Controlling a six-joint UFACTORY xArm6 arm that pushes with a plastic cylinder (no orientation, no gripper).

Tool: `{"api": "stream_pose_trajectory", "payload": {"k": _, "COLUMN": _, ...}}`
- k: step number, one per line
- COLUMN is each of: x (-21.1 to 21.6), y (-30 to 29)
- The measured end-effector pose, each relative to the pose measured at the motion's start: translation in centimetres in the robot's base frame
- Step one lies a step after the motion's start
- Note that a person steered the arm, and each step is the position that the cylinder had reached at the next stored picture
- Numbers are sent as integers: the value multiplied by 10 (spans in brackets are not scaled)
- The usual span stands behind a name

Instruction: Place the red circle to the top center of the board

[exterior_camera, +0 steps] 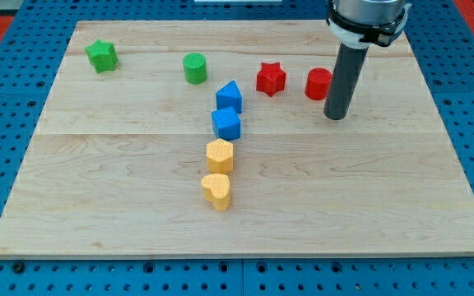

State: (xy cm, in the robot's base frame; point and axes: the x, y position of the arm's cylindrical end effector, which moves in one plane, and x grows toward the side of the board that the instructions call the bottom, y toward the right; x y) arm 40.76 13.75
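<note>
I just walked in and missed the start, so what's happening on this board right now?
My tip is on the wooden board, just to the view's right of the red circle, close beside it. I'm to push that circle to the top center. The red star lies just on its left. The green, blue and yellow blocks sit untouched further left.
</note>
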Motion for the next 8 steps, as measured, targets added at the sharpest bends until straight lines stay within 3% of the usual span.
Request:
{"api": "stream_pose_trajectory", "payload": {"k": 3, "x": 0, "y": -3}}
{"api": "stream_pose_trajectory", "payload": {"k": 6, "x": -17, "y": 15}}
{"api": "stream_pose_trajectory", "payload": {"k": 8, "x": -44, "y": -8}}
